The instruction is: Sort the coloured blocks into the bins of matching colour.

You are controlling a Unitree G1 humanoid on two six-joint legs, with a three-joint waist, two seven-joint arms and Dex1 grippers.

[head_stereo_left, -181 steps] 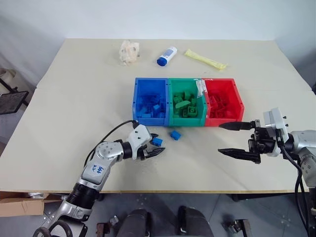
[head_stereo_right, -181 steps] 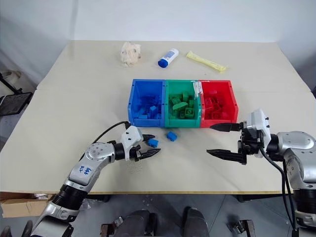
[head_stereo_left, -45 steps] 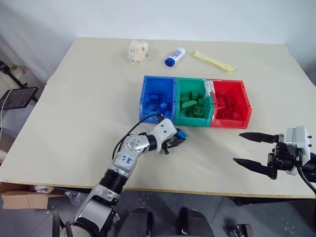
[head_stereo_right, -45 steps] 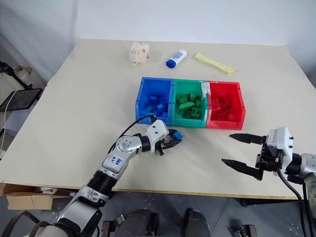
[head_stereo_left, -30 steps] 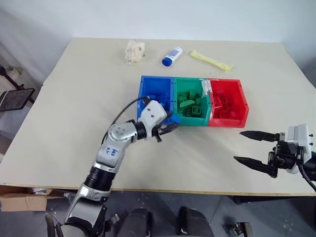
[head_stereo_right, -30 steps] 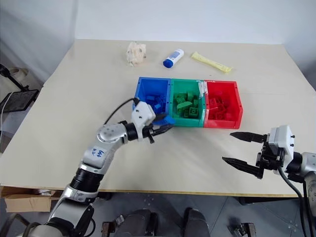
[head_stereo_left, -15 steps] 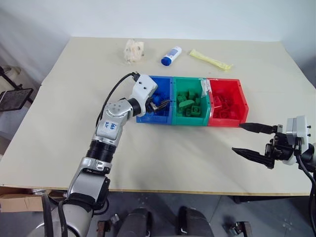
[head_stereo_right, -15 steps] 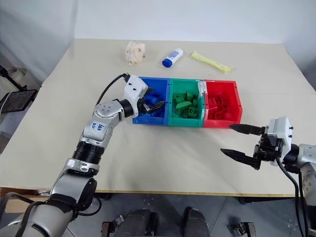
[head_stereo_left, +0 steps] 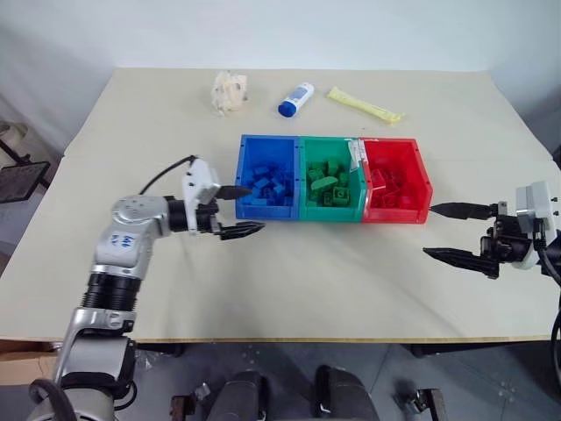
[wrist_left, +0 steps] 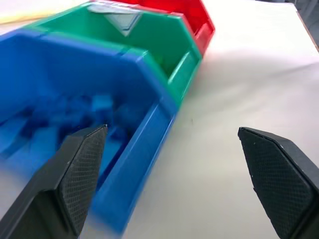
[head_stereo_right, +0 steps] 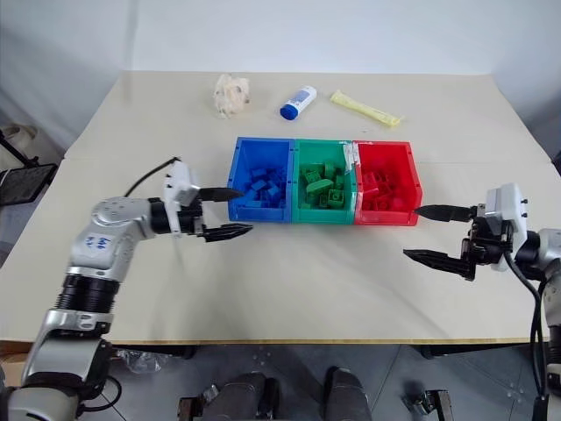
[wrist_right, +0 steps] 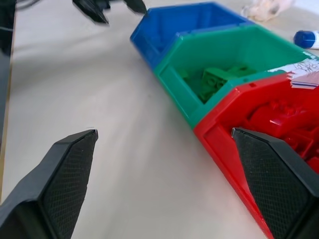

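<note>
Three joined bins stand in a row mid-table: blue point(head_stereo_left: 239, 175), green point(head_stereo_left: 303, 180) and red point(head_stereo_left: 427, 180). Blue blocks point(head_stereo_left: 267, 184) lie in the blue bin, green blocks point(head_stereo_left: 329, 186) in the green and red blocks point(head_stereo_left: 394, 186) in the red. My left gripper point(head_stereo_left: 256, 208) hovers open and empty just off the blue bin's front left corner, its upper fingertip near the bin wall point(wrist_left: 144, 124). My right gripper point(head_stereo_left: 429, 231) is open and empty to the right of the red bin, pointing at it.
At the table's back lie a crumpled whitish wad point(head_stereo_left: 230, 90), a white blue-capped bottle point(head_stereo_left: 296, 98) and a yellow packet point(head_stereo_left: 365, 105). A white label point(head_stereo_left: 355, 158) sticks up between the green and red bins.
My left gripper carried a blue block to the blue bin, opened, and has drawn back left with nothing in it. The right gripper edged to the right, still open.
</note>
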